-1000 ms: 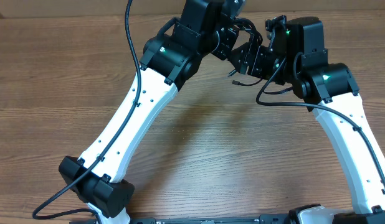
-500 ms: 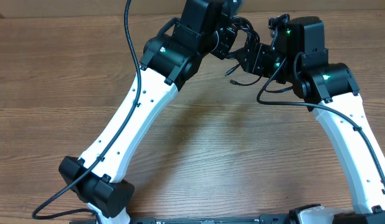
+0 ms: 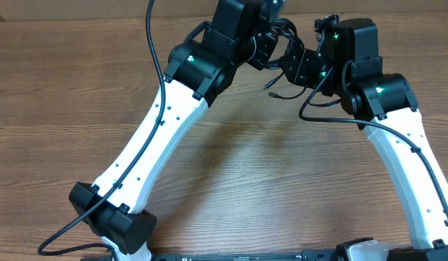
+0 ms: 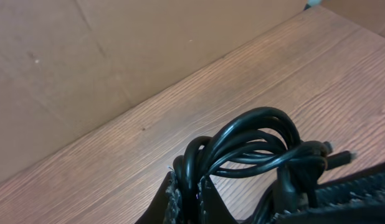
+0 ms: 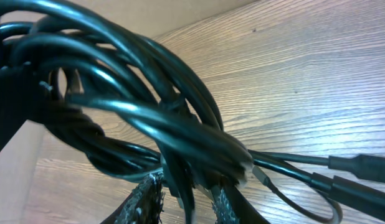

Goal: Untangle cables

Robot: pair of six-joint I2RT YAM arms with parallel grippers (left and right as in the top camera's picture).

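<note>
Left gripper [image 4: 187,190] is closed on the cables [image 4: 255,143], pinching the coil's loops. The bundle sits between both wrists, near the far edge of the table [image 3: 246,159]. Overhead shows only a dark clump with two plug ends [image 3: 270,88] dangling below it. Right wrist view: right gripper [image 5: 183,196] fingers straddle several strands with a narrow gap. Can't tell if it's clamped.

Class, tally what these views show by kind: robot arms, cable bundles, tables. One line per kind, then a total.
Robot arms: 2
Cable bundle: 1
Table: 1
Total: 4
</note>
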